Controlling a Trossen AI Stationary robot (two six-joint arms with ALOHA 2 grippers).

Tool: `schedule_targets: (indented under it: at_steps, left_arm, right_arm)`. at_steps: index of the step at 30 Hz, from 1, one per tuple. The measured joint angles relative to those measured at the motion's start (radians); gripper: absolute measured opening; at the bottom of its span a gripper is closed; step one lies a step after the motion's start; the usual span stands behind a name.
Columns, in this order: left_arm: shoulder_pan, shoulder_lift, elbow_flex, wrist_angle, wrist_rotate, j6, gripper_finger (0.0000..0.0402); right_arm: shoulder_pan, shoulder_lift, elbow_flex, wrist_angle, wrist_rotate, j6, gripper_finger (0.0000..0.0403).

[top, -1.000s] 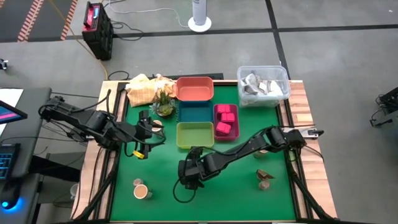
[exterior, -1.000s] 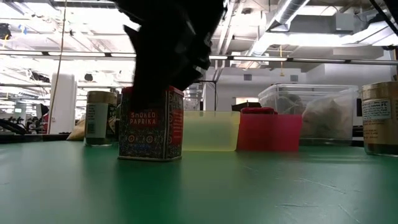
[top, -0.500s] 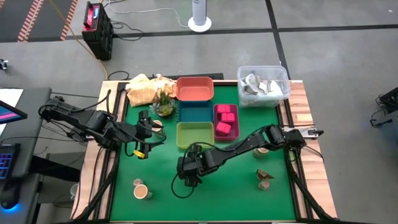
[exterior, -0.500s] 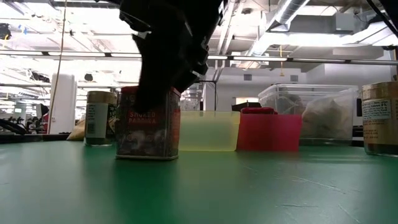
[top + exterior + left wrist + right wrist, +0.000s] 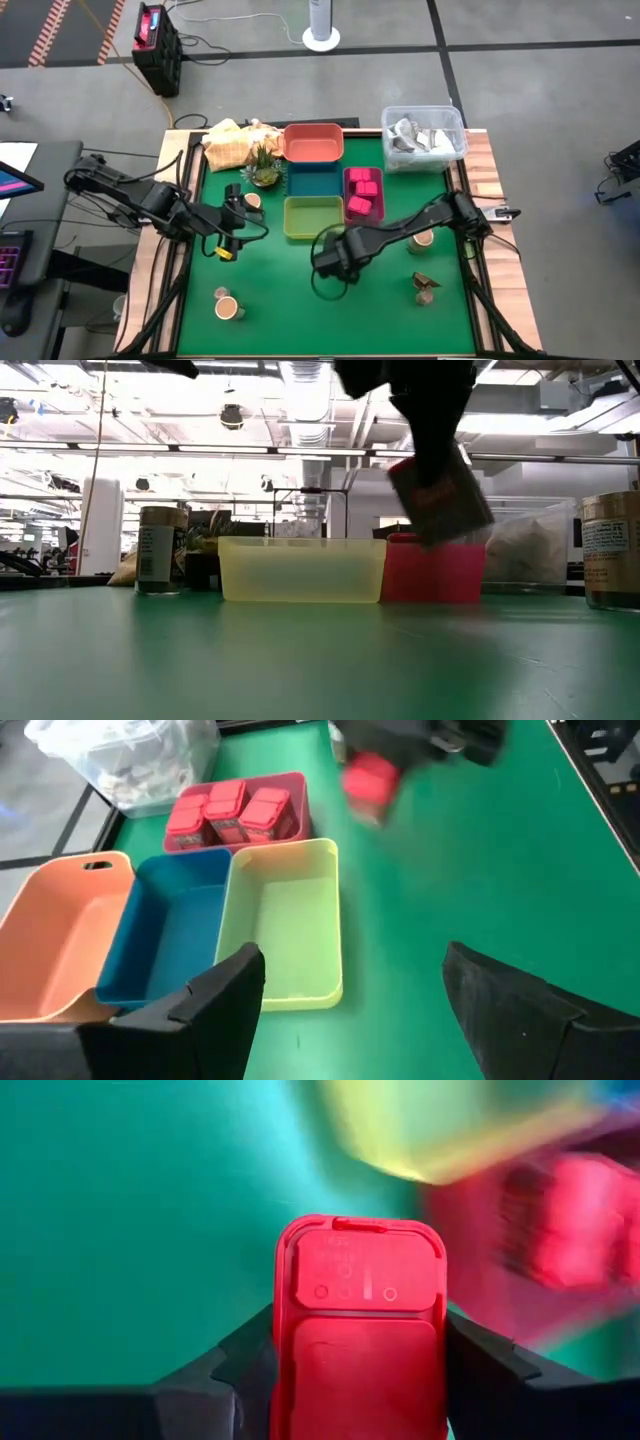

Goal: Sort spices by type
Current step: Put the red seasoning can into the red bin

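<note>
The right gripper [image 5: 360, 1370] clamps a red-lidded spice tin [image 5: 362, 1320], lifted and tilted at centre right of the low view, which alone shows it clear of the table; a second ago it stood at left. The left gripper [image 5: 350, 1010] hovers wide open at mid-left, by the yellow tray [image 5: 313, 217].

Both arms [image 5: 130, 195] are matte black, built of slim tubular links joined by thicker rounded joint housings. Black cables loop along the left arm near its base. Left claw [image 5: 231, 222]: black body with a small yellow marking at its tip. Its fingers [image 5: 215, 1000] are broad, flat, angular black plates. Right claw [image 5: 335, 262]: bulky black housing; fingers [image 5: 245, 1365] black, wedge-shaped.
</note>
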Motion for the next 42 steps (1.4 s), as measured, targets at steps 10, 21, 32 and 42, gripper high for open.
schedule_targets:
  at_steps: [10,21,32,42]
  left_arm:
    - [-0.011,-0.003,-0.059,0.153,-0.005,0.011,0.0290]
    - [-0.031,-0.002,-0.107,0.213,-0.006,0.125,0.0290]
    - [-0.031,-0.002,-0.107,0.212,-0.006,0.149,0.0290]
    - [-0.031,-0.002,-0.107,0.231,-0.006,0.128,0.0290]
  right_arm:
    - [-0.143,-0.186,-0.134,-0.026,0.058,0.216,0.0238]
    - [-0.277,-0.304,-0.291,-0.005,0.038,0.290,0.0239]
    - [-0.368,-0.304,-0.393,0.155,0.002,0.245,0.0239]
    - [-0.368,-0.306,-0.496,0.283,0.030,0.368,0.0240]
